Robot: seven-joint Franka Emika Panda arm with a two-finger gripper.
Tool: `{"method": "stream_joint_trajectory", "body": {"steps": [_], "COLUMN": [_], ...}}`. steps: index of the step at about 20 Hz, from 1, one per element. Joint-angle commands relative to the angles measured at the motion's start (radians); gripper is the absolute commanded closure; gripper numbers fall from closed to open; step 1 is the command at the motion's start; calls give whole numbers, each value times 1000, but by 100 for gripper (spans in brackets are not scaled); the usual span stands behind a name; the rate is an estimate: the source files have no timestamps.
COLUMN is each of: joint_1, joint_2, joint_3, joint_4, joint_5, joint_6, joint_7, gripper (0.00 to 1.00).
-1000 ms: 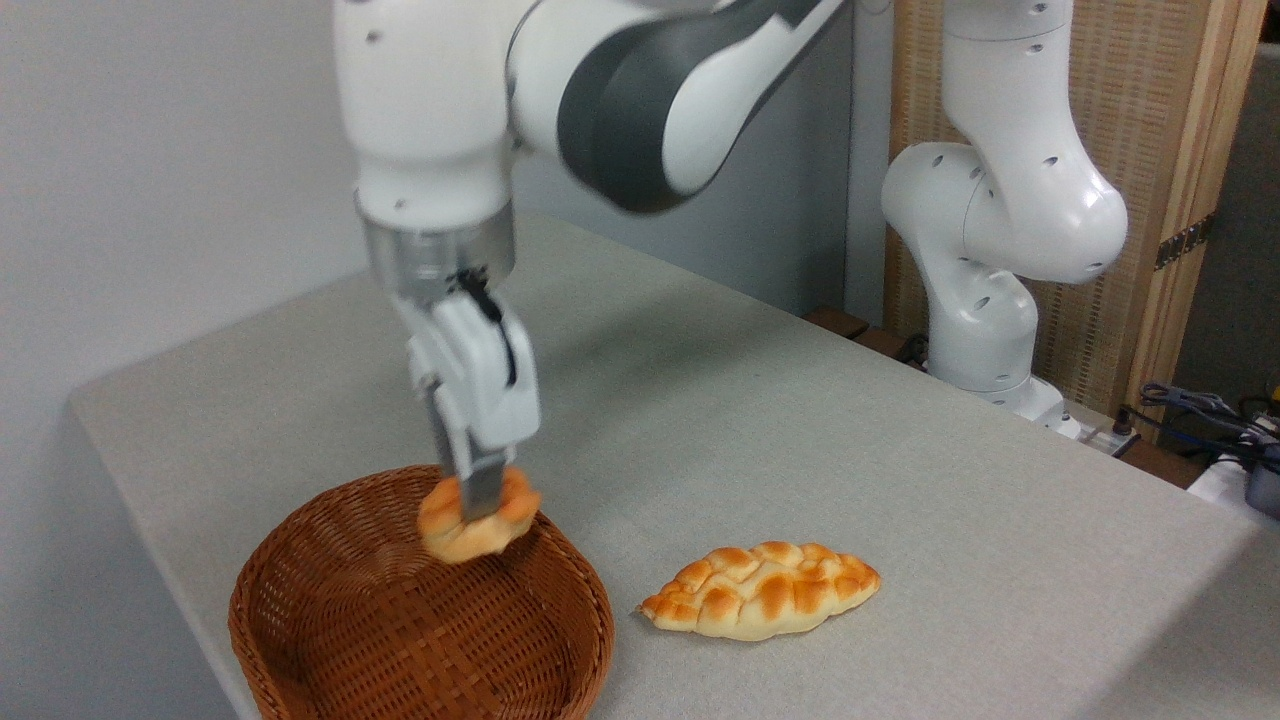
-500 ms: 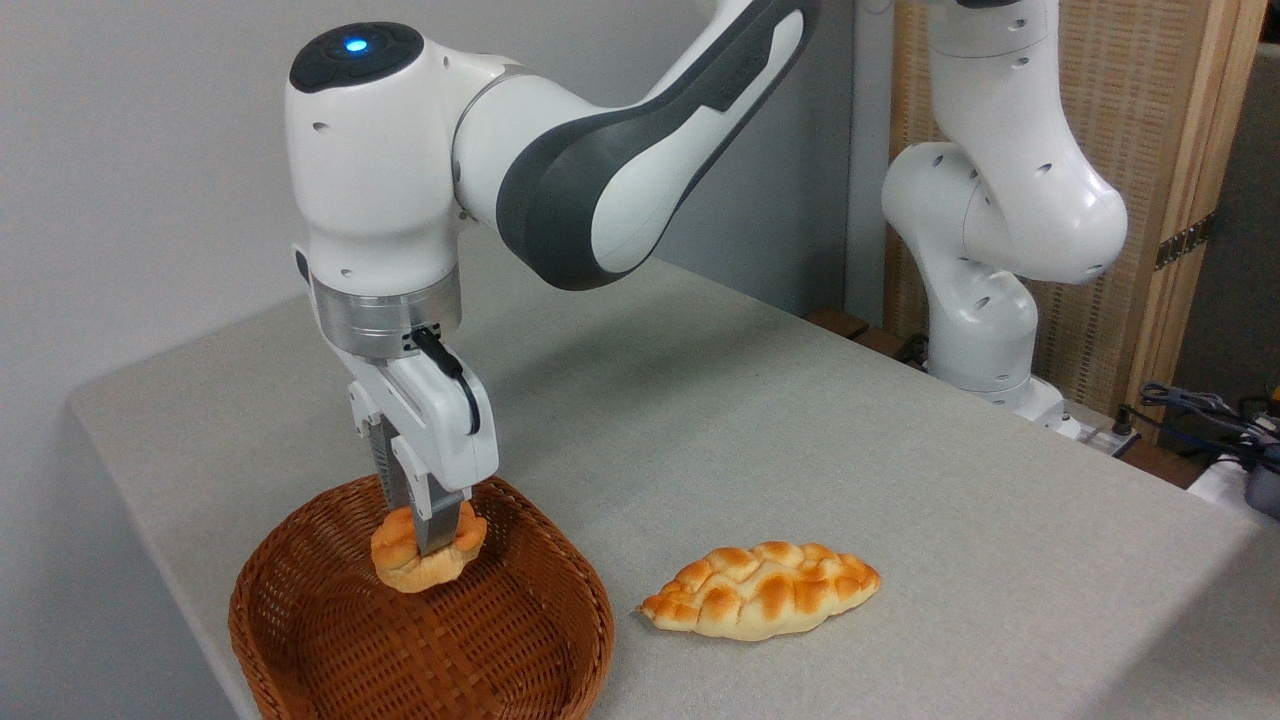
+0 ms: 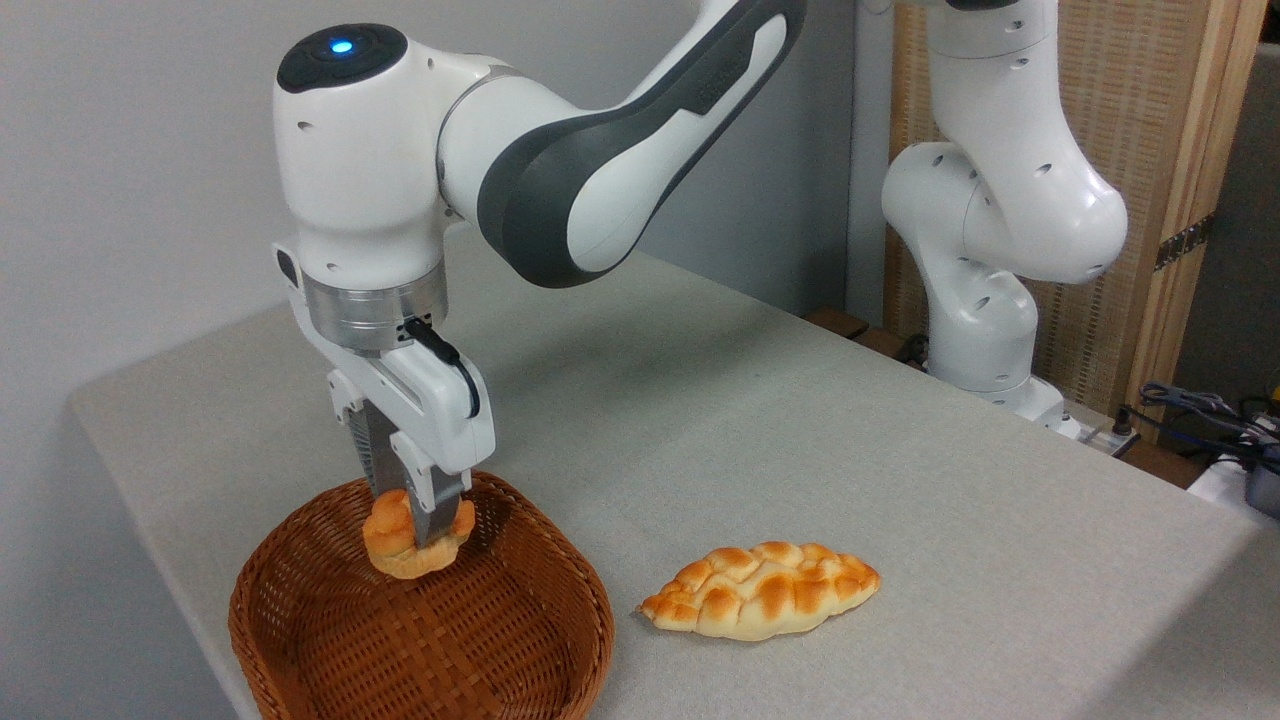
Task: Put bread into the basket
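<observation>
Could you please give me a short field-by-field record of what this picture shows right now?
surface: grey table
gripper: pointing down over the basket, opening to let go of the bun
bun: small, orange-golden, between the fingers above the basket floor
basket: brown wicker, near the table's front left corner, nothing lying in it
loaf: braided, lying on the table to the right of the basket, apart from it
task state: bun over the basket, being released
</observation>
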Motion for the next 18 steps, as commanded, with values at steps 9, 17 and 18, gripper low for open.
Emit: {"method": "stream_joint_trajectory", "body": {"steps": [9, 17, 18], "joint_1": [64, -86, -86], "joint_2": [-153, -224, -224], "joint_3": [1, 128, 128], "joint_4": [39, 87, 87], "joint_5": [67, 216, 213], "joint_6": [-203, -431, -429], "joint_7": [-1, 3, 4], "gripper": [0, 0, 0]}}
